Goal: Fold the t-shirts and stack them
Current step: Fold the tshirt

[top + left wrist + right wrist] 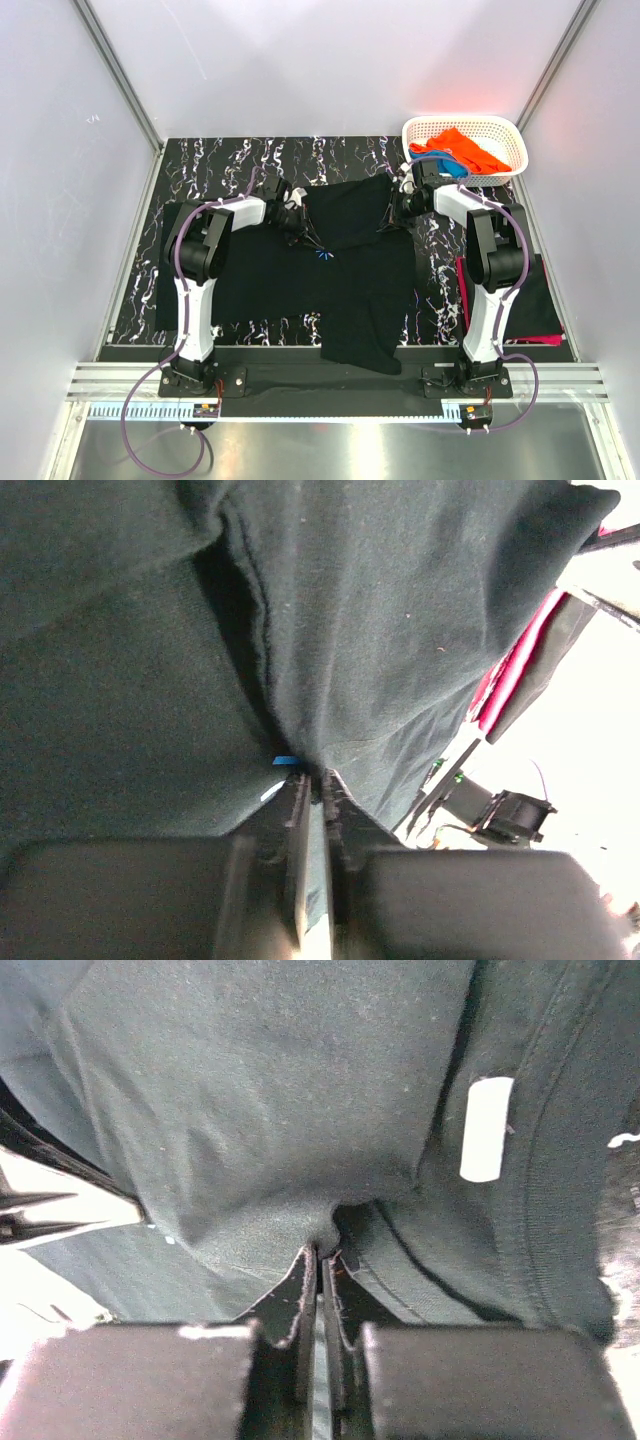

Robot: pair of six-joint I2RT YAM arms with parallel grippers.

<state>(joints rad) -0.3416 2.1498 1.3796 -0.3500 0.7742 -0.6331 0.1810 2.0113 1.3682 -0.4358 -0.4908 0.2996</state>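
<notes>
My left gripper (315,782) and right gripper (320,1252) each pinched a fold of the black t-shirt (350,285) lying between them on the tabletop (200,165). Its white neck tag (486,1128) looked blank, though blurred. Beyond, an orange t-shirt (455,148) lay in the basket (465,122).

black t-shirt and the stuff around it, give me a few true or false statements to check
1. The left gripper and right gripper are both shut on the black t-shirt. True.
2. The white basket is empty. False: it holds orange cloth and blue cloth.
3. The basket sits at the far right corner of the table. True.
4. A folded pile lies at the table's left edge. False: the dark and magenta pile lies at its right edge.
</notes>
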